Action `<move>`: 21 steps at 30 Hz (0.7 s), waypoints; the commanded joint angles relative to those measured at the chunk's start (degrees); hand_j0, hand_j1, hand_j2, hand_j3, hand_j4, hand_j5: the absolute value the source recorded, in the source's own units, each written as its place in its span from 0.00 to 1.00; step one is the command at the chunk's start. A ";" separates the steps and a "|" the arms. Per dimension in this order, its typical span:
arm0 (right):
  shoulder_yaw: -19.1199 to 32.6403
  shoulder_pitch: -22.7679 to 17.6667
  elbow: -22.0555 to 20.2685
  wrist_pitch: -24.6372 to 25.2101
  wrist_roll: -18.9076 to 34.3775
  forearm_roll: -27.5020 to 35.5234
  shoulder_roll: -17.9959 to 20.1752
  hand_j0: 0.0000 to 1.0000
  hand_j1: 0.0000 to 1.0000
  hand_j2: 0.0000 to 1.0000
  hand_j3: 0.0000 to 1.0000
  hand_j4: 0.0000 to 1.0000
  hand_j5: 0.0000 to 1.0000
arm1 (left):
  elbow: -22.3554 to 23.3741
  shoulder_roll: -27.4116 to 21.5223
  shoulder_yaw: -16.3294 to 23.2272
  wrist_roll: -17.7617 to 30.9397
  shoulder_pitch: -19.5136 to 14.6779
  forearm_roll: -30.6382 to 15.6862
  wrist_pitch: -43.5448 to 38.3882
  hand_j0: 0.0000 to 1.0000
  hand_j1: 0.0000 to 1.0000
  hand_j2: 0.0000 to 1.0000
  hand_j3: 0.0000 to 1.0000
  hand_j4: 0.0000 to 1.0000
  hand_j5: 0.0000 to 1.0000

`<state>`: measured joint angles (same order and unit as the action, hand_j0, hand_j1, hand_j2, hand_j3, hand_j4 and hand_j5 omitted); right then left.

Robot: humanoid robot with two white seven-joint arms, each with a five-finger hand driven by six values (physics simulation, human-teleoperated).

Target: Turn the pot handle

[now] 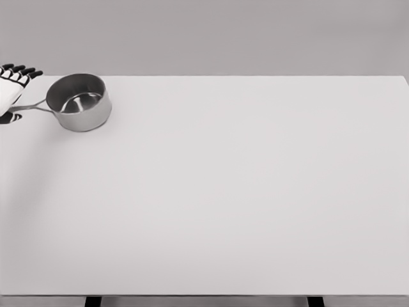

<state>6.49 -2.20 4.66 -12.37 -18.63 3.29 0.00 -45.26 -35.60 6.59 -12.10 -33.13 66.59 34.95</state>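
A small steel pot (pixel 79 102) stands upright at the far left of the white table (pixel 230 192), near its back edge. Its thin handle (pixel 32 107) points left. My left hand (pixel 13 93) shows only partly at the picture's left edge, white with black fingertips. Its fingers (pixel 20 71) are stretched out above the handle and the thumb (pixel 11 118) lies below it, so the handle's end sits between them, at the palm. The fingers are not curled around the handle. The right arm is out of view.
The table's left edge is out of view and the back edge runs just behind the pot. Two dark table legs (pixel 93 300) show under the front edge.
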 commanded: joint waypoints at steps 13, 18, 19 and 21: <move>0.01 0.00 0.00 -0.02 0.00 0.05 0.00 1.00 1.00 1.00 1.00 1.00 1.00 | 2.89 0.18 -0.08 -0.03 -2.55 1.96 0.05 1.00 1.00 1.00 1.00 1.00 1.00; 0.01 0.00 0.00 -0.02 0.00 0.05 0.00 1.00 1.00 1.00 1.00 1.00 1.00 | 3.24 0.18 -0.08 -0.03 -3.51 2.49 0.05 1.00 1.00 1.00 1.00 1.00 1.00; 0.01 0.00 0.00 -0.02 0.00 0.05 0.00 1.00 1.00 1.00 1.00 1.00 1.00 | 3.24 0.26 -0.08 -0.03 -3.60 2.58 0.05 1.00 1.00 1.00 1.00 1.00 1.00; 0.01 0.00 0.00 -0.02 0.00 0.05 0.00 1.00 1.00 1.00 1.00 1.00 1.00 | 3.33 0.44 -0.08 -0.03 -4.13 2.93 0.05 1.00 1.00 1.00 1.00 1.00 1.00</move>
<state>6.50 -2.20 4.66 -12.37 -18.63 3.29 0.00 -41.97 -35.23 6.60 -12.09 -37.62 69.53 34.96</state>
